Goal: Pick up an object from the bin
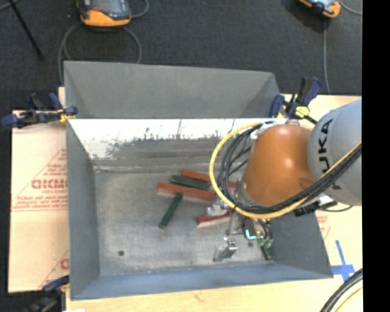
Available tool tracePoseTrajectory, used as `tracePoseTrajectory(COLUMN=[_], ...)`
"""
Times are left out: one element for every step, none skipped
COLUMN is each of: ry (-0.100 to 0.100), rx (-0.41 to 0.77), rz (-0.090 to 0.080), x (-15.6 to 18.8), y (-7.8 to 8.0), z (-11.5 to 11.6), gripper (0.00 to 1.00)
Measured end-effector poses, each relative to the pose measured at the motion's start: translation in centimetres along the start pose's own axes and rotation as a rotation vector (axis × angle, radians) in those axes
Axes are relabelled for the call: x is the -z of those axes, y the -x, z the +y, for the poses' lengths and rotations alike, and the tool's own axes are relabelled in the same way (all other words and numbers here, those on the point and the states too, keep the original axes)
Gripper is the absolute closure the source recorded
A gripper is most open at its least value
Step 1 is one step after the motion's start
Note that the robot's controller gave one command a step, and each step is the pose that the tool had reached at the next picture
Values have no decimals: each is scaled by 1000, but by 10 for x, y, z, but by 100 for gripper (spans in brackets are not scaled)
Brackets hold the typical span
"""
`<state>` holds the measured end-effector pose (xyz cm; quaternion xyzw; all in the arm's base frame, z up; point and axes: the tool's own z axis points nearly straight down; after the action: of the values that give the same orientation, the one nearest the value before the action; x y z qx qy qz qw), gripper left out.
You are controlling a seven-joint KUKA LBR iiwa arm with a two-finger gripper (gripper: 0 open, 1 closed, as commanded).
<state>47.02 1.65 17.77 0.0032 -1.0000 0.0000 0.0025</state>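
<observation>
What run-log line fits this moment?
end effector: lower right of bin | nearest: red bar | beyond: dark green bar, red-green heap | grasp: unclear

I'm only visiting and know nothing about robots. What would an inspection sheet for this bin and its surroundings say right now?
Surface: grey metal bin, floor scuffed.
Job's things: red and green sticks heaped mid-bin; a dark green stick lies tilted just left of them; a red stick lies nearest the gripper.
Clutter: nothing seen.
Grippers: gripper low over the floor's near right part; any hold cannot be told.
Cables: black and yellow cables loop round the orange wrist cover.
Surroundings: orange and black device beyond the bin.
</observation>
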Motion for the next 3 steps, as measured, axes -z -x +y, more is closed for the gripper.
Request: tracePoseTrajectory(ry=[0, 4, 2], rx=[0, -41, -41], rz=[-7, -36, -26], x=[3, -95, -100], y=[2, 65, 61], z=[0, -23, -25], gripper=[0, 100, 0])
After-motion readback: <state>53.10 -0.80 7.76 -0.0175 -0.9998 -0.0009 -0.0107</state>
